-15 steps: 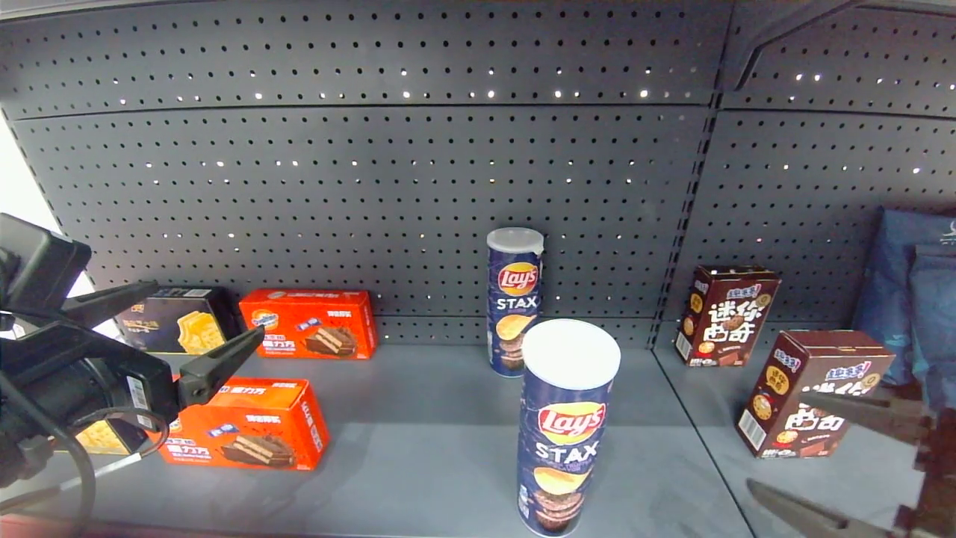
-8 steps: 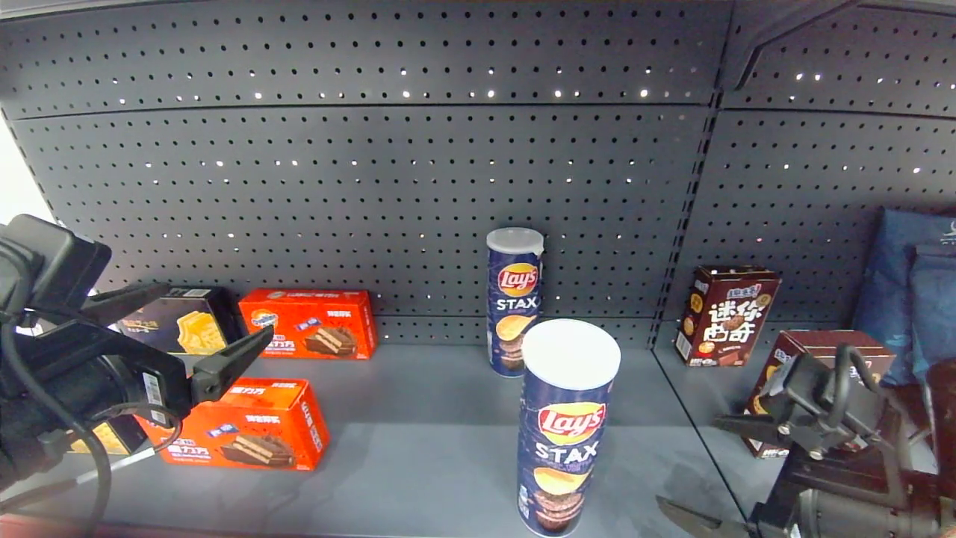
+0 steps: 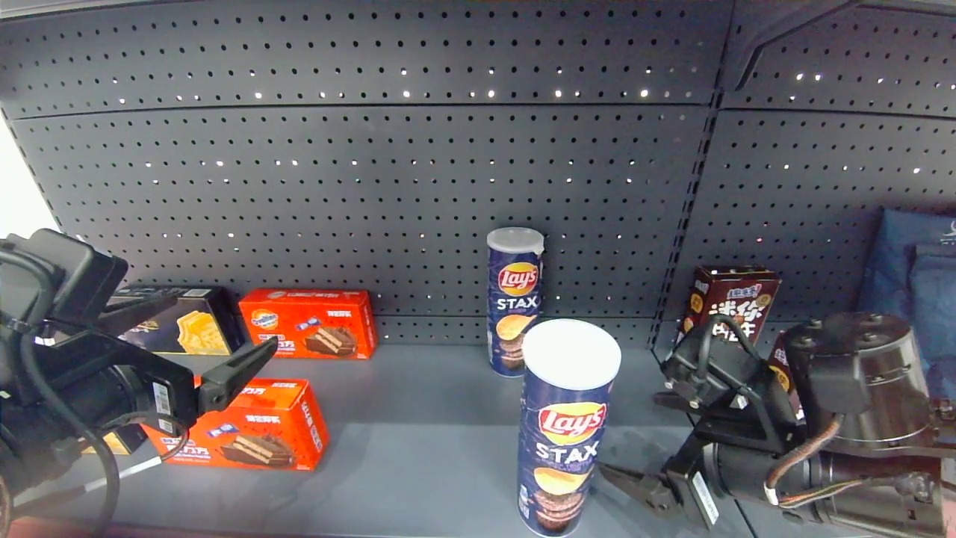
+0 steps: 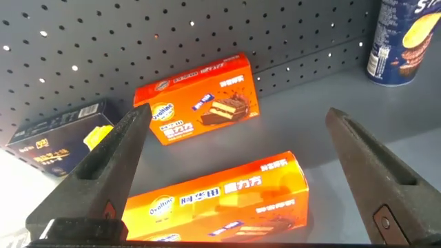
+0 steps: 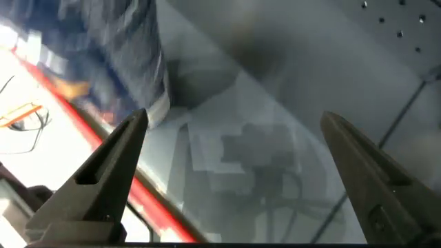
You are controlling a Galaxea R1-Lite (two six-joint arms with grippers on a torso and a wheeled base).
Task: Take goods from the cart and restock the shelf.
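Note:
On the grey shelf (image 3: pixel 418 441) a blue chip can (image 3: pixel 567 426) stands near the front edge, and a second can (image 3: pixel 515 299) stands behind it by the back panel. My right gripper (image 3: pixel 631 433) is open and holds nothing, low and just right of the front can. In the right wrist view the right gripper (image 5: pixel 234 118) frames the shelf floor, with the can (image 5: pixel 120 62) blurred to one side. My left gripper (image 3: pixel 224 323) hangs open with nothing in it over the near orange box (image 3: pixel 246 426). The left wrist view has the left gripper (image 4: pixel 238 117) spread above that box (image 4: pixel 220 196).
A second orange box (image 3: pixel 306 323) and a dark blue cracker box (image 3: pixel 179 321) sit at the back left. A brown biscuit box (image 3: pixel 728 299) stands at the back right, partly behind my right arm. Blue bags (image 3: pixel 911 269) lie far right. A perforated panel (image 3: pixel 373 187) backs the shelf.
My right arm has swung in from the right edge toward the front can and now covers the nearer brown box. The left gripper has drifted slightly right and down.

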